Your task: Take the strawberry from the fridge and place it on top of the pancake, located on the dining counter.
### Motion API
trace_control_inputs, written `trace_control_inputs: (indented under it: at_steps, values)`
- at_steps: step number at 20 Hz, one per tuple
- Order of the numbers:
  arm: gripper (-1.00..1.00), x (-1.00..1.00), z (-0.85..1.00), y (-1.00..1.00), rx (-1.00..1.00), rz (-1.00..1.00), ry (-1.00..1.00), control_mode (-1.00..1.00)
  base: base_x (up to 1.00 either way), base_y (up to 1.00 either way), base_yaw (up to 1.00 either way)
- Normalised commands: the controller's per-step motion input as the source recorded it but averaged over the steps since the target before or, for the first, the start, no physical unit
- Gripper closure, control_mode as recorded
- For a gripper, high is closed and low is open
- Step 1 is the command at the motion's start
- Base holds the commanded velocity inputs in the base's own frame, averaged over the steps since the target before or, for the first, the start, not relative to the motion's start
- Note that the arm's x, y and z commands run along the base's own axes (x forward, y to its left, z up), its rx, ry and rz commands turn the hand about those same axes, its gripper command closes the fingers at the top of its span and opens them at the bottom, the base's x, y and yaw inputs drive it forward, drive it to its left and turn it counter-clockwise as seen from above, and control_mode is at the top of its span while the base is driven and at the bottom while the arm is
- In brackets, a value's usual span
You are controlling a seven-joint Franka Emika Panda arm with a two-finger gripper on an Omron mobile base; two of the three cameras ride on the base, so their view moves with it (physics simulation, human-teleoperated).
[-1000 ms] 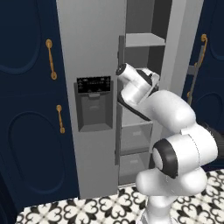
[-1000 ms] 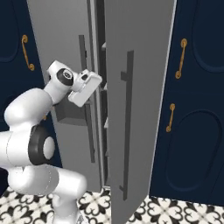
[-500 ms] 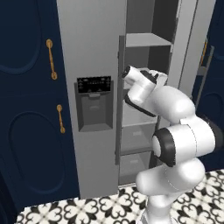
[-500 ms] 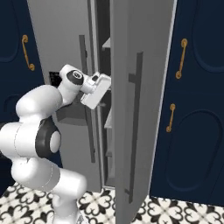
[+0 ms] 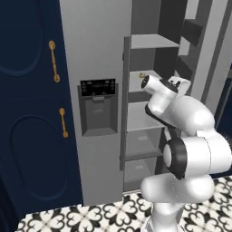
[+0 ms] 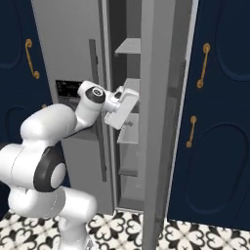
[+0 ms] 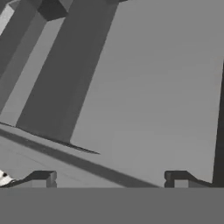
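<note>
The grey fridge [image 5: 99, 54] stands straight ahead with its right door [image 6: 163, 122] swung open, showing grey shelves [image 5: 149, 41]. My gripper [image 7: 109, 179] reaches into the opening at middle-shelf height. It is open, its two fingertips [image 7: 43, 177] set wide apart with nothing between them, facing bare grey inner walls and a shelf edge. In the right base view the white hand [image 6: 123, 105] sits just inside the opening, beside the left door's dark handle [image 6: 93, 73]. The strawberry is hidden from me. The pancake and the dining counter are out of view.
A black-panelled dispenser [image 5: 97, 106] sits in the fridge's left door. Navy cabinets with brass handles [image 5: 54, 61] flank the fridge on both sides [image 6: 202, 66]. A small pale object [image 5: 142, 74] lies on the middle shelf near my wrist. The floor is patterned tile [image 5: 104, 215].
The fridge's right door has swung wider open. My hand has moved rightward from in front of the left door into the opening. The jaws stayed open.
</note>
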Motion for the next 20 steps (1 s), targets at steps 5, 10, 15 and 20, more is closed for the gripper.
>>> trace_control_inputs:
  at_steps: [5,10,15,20]
  values:
    - [-1.0,0.0,0.0,-0.95,0.04,0.0,0.02,-1.0,0.0,0.0,0.0]
    - [-1.0,0.0,0.0,-0.2,0.08,0.0,0.0,-1.0,0.0,0.0,0.0]
    - [-1.0,0.01,0.06,0.07,0.05,0.0,0.02,-1.0,0.0,0.0,0.0]
    - [-1.0,0.0,0.31,0.88,0.15,0.0,0.0,-1.0,0.0,0.0,0.0]
